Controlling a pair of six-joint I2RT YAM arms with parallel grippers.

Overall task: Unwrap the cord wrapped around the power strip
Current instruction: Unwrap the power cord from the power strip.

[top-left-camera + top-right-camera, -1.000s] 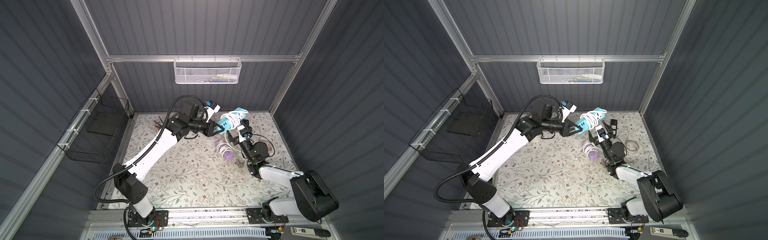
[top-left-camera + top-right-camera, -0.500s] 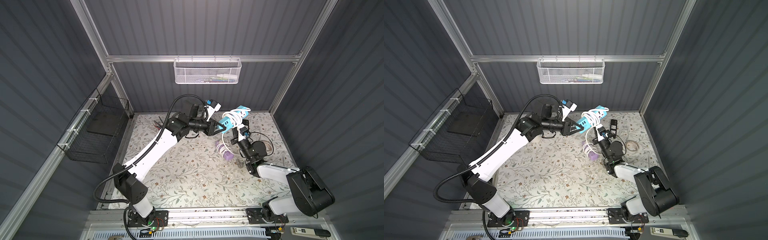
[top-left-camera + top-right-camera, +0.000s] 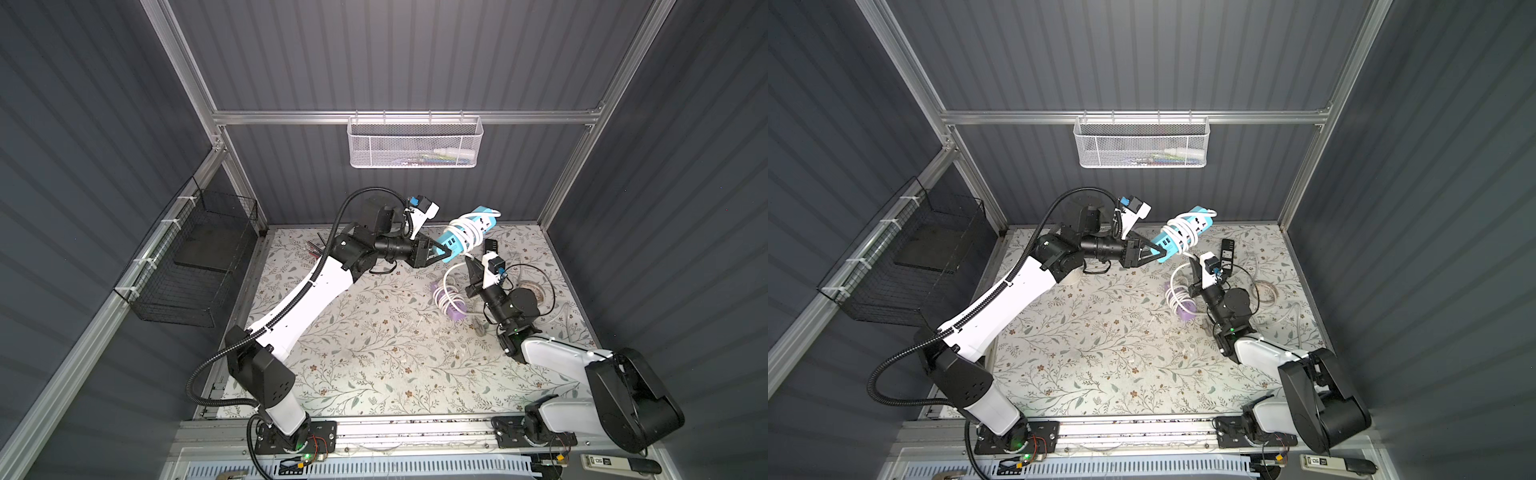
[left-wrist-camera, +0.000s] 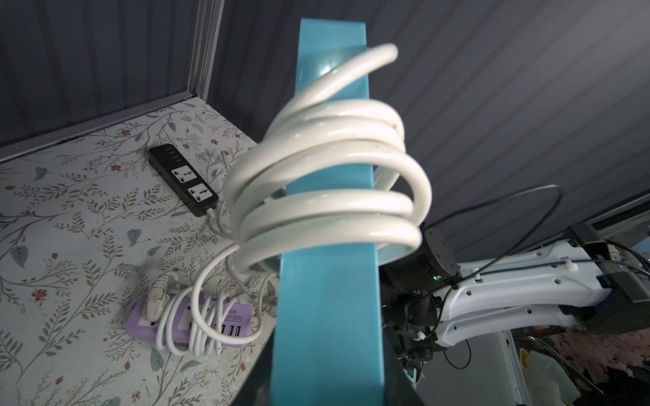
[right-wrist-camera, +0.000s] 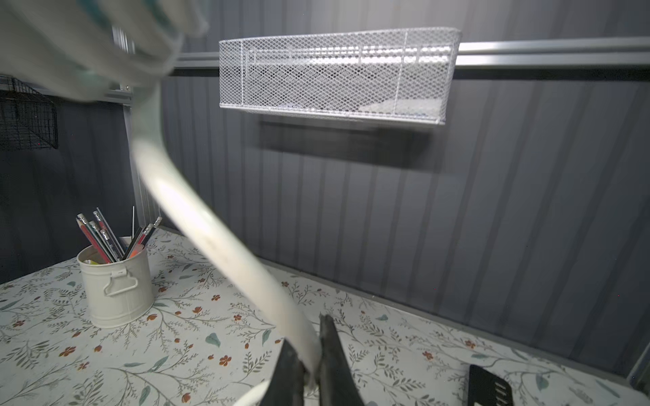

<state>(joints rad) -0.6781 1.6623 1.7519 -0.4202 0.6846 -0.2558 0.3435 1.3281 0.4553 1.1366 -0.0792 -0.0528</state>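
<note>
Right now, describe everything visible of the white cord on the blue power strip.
The white cord is thick, glossy and rubbery-looking. Several loose coils wrap the middle of the blue power strip, which the left gripper holds raised and tilted above the table. One strand leaves the coils and runs down to the right gripper, whose fingers pinch it.
</note>
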